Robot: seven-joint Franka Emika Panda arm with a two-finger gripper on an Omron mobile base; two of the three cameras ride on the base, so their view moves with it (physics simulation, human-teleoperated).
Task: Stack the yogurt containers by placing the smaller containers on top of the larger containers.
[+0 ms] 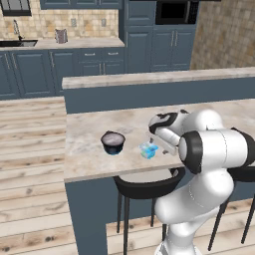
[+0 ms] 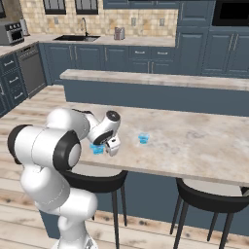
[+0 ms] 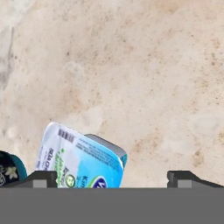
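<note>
Blue yogurt cup [image 3: 81,159] lies on the bench [image 1: 89,149] beside the dark tub [image 1: 113,142] — your gripper [image 3: 111,177] hovers spread above it, holding nothing, poised to grab.

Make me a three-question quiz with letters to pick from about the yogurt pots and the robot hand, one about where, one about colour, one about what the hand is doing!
1. Where does the dark tub stand?
A. on the marble counter
B. on a stool
C. in the sink

2. What colour is the small cup near the gripper?
A. red
B. light blue
C. yellow

3. What is the gripper doing?
A. squeezing the dark tub
B. carrying a cup high in the air
C. open, with one finger over the small cup and nothing gripped

Answers:
1 A: the left base view shows the tub on the counter top.
2 B: the hand view shows a light-blue cup with a white label.
3 C: in the hand view the fingertips stand wide apart and bare counter lies between the cup and the right one.
</note>
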